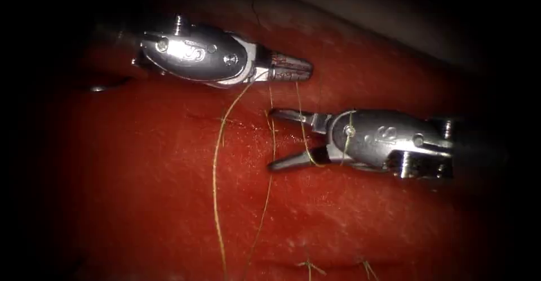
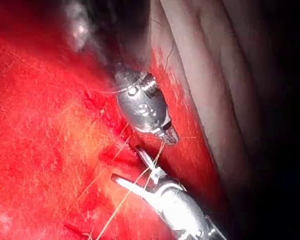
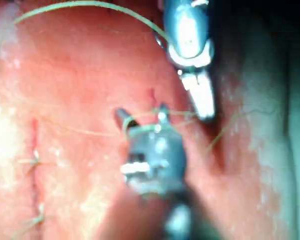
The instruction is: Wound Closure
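- Closest to the endoscope is the glossy red slab of pork tissue [image 1: 141, 202], wet with red fluid, with a few short cut thread ends [image 1: 309, 267] poking up along its near edge.
- The thin yellowish suture thread [image 1: 215, 174] runs in two long strands down the tissue toward the camera, starting up by the left tool.
- Left arm's shiny metal gripper [image 1: 293, 69] comes in from the upper left with its jaws pressed together. Thread leaves right at the jaws, so it looks clamped on the thread, holding it up off the tissue.
- Right arm's metal gripper [image 1: 279, 139] comes in from the right with its jaws spread wide, pointing left, nothing pinched between them. A strand of thread passes between the jaws near the hinge, and another bit is draped around the tool's wrist.
- The two tools sit near each other, left one just above the right one, not touching.
- The cut [image 1: 248, 124] is a dark short line in the tissue just left of the right tool's tips, and the strands cross it there.
- I can't make out the curved needle in any of the views, so I can't say where it is or whether it's in the tissue.
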`<state>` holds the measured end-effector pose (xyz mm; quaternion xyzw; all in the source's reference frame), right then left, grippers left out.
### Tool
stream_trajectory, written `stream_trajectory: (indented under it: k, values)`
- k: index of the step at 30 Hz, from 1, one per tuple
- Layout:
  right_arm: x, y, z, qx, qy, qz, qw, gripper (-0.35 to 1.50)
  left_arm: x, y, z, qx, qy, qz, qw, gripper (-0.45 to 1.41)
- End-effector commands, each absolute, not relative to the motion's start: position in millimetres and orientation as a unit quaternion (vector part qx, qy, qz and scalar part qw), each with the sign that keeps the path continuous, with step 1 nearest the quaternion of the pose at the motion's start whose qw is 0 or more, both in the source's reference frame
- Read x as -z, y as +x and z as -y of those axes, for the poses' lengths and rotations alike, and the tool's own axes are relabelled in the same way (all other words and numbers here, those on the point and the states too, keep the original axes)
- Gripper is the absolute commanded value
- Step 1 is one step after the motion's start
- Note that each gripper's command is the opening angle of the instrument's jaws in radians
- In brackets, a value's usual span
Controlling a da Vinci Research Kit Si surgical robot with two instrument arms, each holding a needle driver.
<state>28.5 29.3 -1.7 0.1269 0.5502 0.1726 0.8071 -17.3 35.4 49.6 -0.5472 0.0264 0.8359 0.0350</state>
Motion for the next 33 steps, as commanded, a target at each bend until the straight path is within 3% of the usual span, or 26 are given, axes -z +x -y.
stream_trajectory:
  k: [1,9,16,20,33]
  values:
    - [1.3,29.1,-29.5,-0.17,0.125,-0.561,0.801,0.74,-50.7,-17.7,-35.4,-0.835,-0.549,-0.023,0.033,-0.35]
    - [0.9,28.7,-30.0,-0.215,0.121,-0.627,0.739,0.66,-52.4,-18.7,-33.4,-0.832,-0.554,-0.005,0.028,-0.35]
    - [0.3,24.0,-32.1,-0.323,0.073,-0.649,0.685,0.61,-52.9,-18.5,-30.6,-0.83,-0.556,0.013,0.03,-0.35]
    - [-0.5,21.8,-32.9,-0.39,0.051,-0.631,0.668,0.63,-52.5,-19.1,-28.1,-0.831,-0.556,0.015,0.027,-0.35]
    - [-5.4,21.7,-31.0,-0.531,0.078,-0.54,0.648,0.61,-50.8,-20.0,-26.6,-0.832,-0.554,0.021,0.019,-0.35]
